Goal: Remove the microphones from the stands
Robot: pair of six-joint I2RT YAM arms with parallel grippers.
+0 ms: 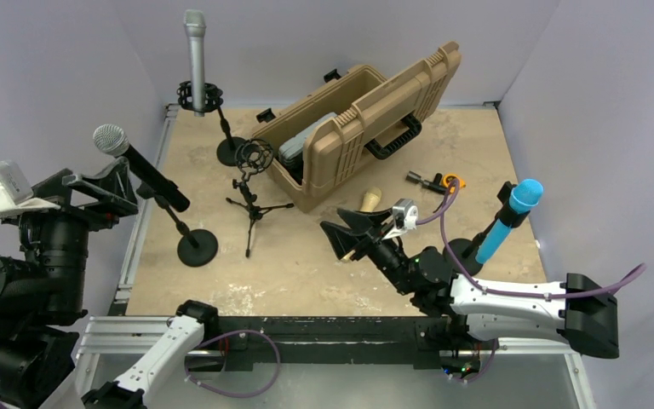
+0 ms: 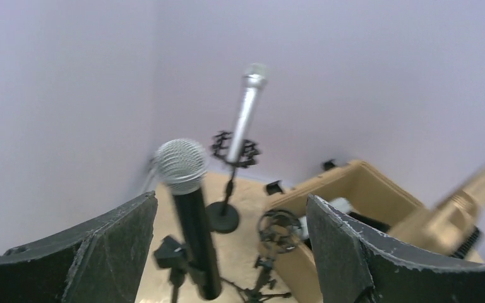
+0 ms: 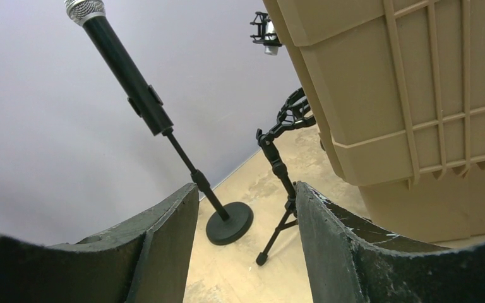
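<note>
Three microphones are standing in stands on the table [image 1: 306, 277]. The black microphone [image 1: 146, 175] with the silver grille is sitting in the clip of its round-base stand [image 1: 197, 247] at the left side. It is leaning with its head toward the left wall.

The left gripper [image 2: 232, 202] is hanging high beside this microphone. In the left wrist view its two fingers are spreading wide apart and holding nothing. The black handle is showing in the gap between them with free space on both sides. I cannot tell if the handle is really between the fingertips or only a little in front of them.

The right gripper [image 3: 246, 186] is staying well above the table, just in front of the tan case [image 1: 349, 145], and is pointing to the left. Its fingers are also standing apart with nothing between them. Through the gap, the right wrist camera is showing the round-base stand and the tripod stand [image 1: 254, 183], whose shock mount is carrying no microphone.

At the back left, the silver microphone [image 1: 195, 60] is standing upright in a shock mount. At the right side, the blue microphone [image 1: 507, 223] is leaning in its own stand. The tan case is lying open between them, and a gold-coloured object [image 1: 369, 198] is lying just beside its front wall.
</note>
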